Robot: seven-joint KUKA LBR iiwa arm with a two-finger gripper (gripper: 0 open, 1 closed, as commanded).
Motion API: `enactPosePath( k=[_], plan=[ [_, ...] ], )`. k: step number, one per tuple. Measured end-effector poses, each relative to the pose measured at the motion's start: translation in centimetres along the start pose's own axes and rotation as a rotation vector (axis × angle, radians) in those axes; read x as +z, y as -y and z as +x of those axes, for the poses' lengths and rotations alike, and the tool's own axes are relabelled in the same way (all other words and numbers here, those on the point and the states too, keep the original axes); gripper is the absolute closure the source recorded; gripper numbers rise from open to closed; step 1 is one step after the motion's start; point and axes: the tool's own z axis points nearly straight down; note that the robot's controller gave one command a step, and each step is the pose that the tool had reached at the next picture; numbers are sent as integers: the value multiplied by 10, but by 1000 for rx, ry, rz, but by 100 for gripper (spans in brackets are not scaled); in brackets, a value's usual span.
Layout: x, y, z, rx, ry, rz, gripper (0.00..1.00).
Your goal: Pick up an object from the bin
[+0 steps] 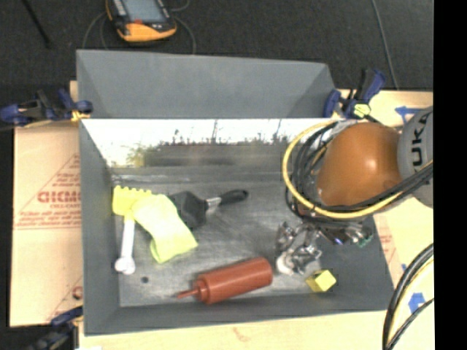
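The small yellow block (321, 281) lies on the bin (204, 86) floor at the lower right of the frame, just beside the pincer (295, 254), which hangs low between it and the base of a red-brown squeeze bottle (232, 281). Whether the pincer is spread or pressed together I cannot tell. The block looks light and stiff, likely to skid; its flat opposite faces seem the best hold. Count: one block, one bottle, one black brush (208, 204), one soft yellow cloth (169, 228), one white-handled yellow scraper (129, 239) at left.
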Motion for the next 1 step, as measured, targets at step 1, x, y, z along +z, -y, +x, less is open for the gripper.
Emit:
enactPosePath(
  k=[1],
  plan=[
    [-71, 21, 3, 12, 5, 5, 100]
  ],
)
